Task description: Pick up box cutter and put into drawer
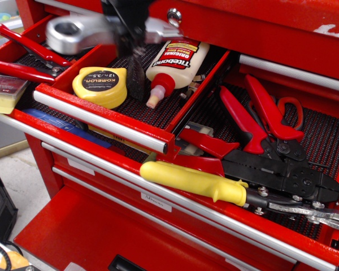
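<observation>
At the frame's top centre, the dark gripper (129, 22) is clamping the blurred silver box cutter (79, 33) — carrying it above the narrow red drawer (101, 119), over the yellow tape measure (99, 86) and glue bottle (172, 66).

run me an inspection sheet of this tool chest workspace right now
surface: narrow drawer open, black ribbed liner showing; wider drawer below also open
job's things: box cutter held in the air over the narrow drawer's back left corner, blurred, not yet set down
clutter: tape measure, glue bottle and a dark wedge in the narrow drawer; yellow-handled tool, red pliers in the wide one
grippers: gripper dark, blurred, closed on the box cutter
cables: a black one at the lower left corner
surroundings: lock above; floor at lower left
</observation>
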`<state>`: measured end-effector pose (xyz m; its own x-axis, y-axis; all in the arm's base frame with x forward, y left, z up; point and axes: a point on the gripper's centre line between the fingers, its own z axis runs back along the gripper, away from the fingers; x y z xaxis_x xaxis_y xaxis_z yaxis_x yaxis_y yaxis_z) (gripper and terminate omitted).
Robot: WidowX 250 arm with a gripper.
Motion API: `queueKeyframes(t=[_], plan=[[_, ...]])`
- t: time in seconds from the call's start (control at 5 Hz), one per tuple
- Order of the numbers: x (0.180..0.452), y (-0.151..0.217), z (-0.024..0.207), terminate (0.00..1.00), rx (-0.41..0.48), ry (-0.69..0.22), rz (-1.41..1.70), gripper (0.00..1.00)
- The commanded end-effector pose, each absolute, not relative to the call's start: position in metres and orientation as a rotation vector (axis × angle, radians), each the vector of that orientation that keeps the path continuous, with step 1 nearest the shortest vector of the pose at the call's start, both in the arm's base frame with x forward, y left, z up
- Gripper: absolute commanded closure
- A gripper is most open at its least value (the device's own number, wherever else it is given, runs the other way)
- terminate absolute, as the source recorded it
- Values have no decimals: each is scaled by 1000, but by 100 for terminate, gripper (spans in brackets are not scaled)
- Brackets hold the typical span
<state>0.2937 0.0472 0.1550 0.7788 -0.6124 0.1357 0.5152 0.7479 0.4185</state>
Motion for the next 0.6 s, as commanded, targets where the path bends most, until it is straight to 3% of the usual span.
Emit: queueKeyframes(t=[0.0,0.2,0.4], plan=[[328,30,149,0,244,-447,-640,0],[328,30,149,0,244,-447,-640,0],[328,30,149,100,244,-447,-640,0]])
